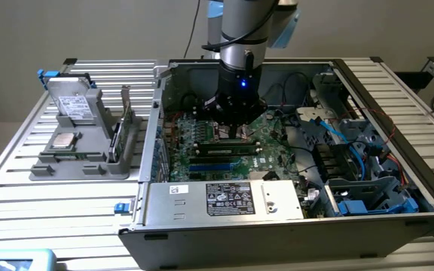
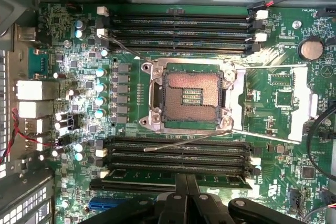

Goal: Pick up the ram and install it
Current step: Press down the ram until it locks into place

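One ram stick lies along a slot near the motherboard's front edge, seemingly seated. Directly above it, the jaws are pinched shut, apparently pressing the stick's middle, across its long axis.

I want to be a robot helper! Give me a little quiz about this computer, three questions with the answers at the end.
1. True or false: the CPU socket on the motherboard is empty, with no chip in it.
2. Where is the ram? A) lying on the table outside the case; B) on the motherboard, right at the fingertips of the gripper; C) on top of the power supply.
3. Fill in: the gripper is ___ (open or shut).
Key: 1 true; 2 B; 3 shut.
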### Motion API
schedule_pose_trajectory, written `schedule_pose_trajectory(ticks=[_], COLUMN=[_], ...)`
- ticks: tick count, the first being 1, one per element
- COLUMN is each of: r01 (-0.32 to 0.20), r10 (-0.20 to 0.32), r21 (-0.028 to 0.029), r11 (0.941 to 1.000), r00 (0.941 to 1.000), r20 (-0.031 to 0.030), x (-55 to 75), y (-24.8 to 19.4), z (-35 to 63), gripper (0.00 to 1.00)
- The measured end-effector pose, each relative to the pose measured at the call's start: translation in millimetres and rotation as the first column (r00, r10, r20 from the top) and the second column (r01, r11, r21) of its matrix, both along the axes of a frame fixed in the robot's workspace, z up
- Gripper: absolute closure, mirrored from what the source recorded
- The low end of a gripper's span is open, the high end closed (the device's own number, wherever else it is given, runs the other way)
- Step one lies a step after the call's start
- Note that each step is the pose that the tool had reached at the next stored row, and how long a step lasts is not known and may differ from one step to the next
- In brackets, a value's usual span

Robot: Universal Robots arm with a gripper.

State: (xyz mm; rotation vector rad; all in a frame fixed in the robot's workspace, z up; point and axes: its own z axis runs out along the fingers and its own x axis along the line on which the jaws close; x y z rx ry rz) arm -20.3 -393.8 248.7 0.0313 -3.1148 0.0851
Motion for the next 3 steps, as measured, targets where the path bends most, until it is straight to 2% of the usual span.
schedule_pose_trajectory(ticks=[3], r01=[0.0], r10=[0.0], r21=[0.0], r11=[1.0], r00=[1.0], r20=[0.0], x=[0.0], y=[0.0], z=[0.0], gripper=[0.89])
